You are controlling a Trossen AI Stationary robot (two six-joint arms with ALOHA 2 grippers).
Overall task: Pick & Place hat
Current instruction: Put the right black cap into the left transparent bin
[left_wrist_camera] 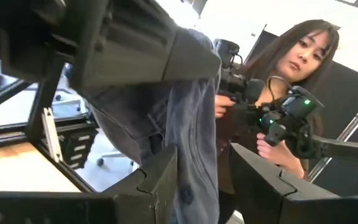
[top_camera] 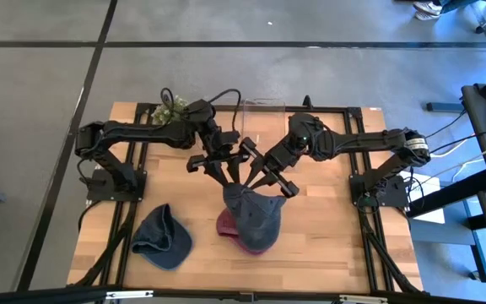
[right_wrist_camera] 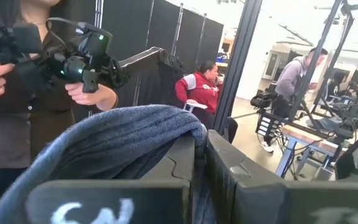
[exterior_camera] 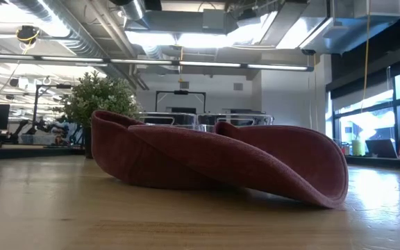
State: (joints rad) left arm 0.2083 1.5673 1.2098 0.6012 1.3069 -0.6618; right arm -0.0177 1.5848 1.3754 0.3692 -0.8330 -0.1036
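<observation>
A blue-grey hat (top_camera: 256, 215) is held up by my right gripper over the middle of the table, above a dark red hat (top_camera: 229, 226). The red hat (exterior_camera: 221, 163) lies brim-down on the wood; the low view shows only it, no gripper. My left gripper (top_camera: 236, 179) and my right gripper are close together at the grey hat's upper edge, only the right one shut on its cloth. A second blue-grey hat (top_camera: 163, 238) lies flat near the table's left near corner. My left gripper has the blue-grey hat's cloth (left_wrist_camera: 194, 180) between its two part-open fingers (left_wrist_camera: 160, 180), coming from the far left and pointing about level. The cloth runs up past the fingers in folds. My right gripper pinches the hat's edge (right_wrist_camera: 188, 134) between nearly closed fingers (right_wrist_camera: 229, 174), pointing about level from the far right. The cloth bulges over one finger.
A small potted plant (top_camera: 171, 108) and a clear container (top_camera: 264, 114) stand at the table's far edge. A black frame (top_camera: 369, 181) borders the wooden top. A person holding a handheld device (left_wrist_camera: 278, 118) stands beyond the table. Bare wood lies to the right of the hats.
</observation>
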